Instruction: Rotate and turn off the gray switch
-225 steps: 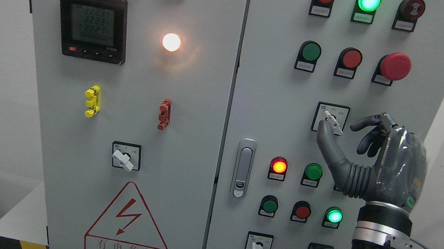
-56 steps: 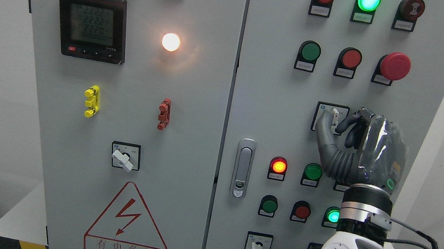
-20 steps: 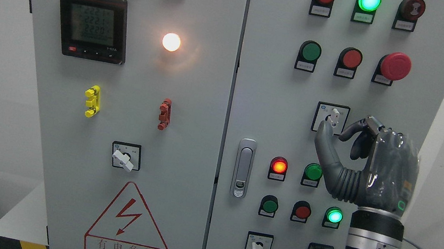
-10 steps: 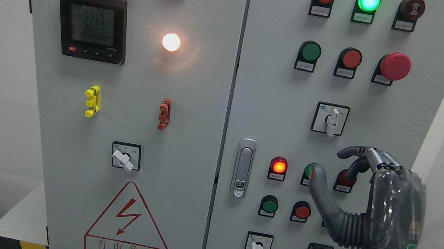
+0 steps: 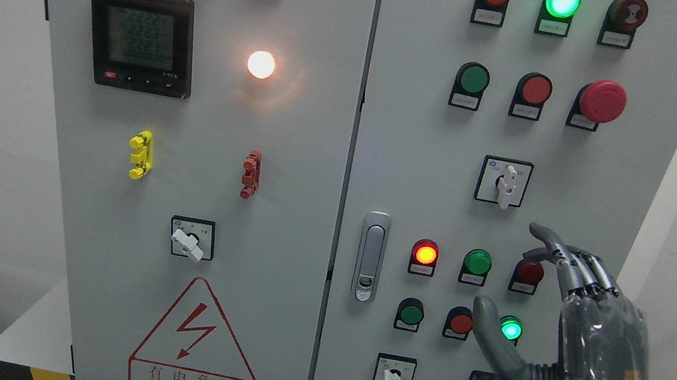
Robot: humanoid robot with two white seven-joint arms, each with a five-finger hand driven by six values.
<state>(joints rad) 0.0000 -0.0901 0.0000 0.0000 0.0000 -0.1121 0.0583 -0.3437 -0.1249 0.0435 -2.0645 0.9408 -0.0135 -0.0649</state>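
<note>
right hand point(image 5: 562, 341) fingers spread, empty (below gray switch point(image 5: 506, 184), apart); three white-handled switches; handle upright

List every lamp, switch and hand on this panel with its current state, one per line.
gray switch: handle vertical, untouched
right hand: open, below the switch
lower-left rotary switch: handle tilted
top green lamp: lit
white lamp: lit
red lamp by the latch: lit
meter: display on
</note>
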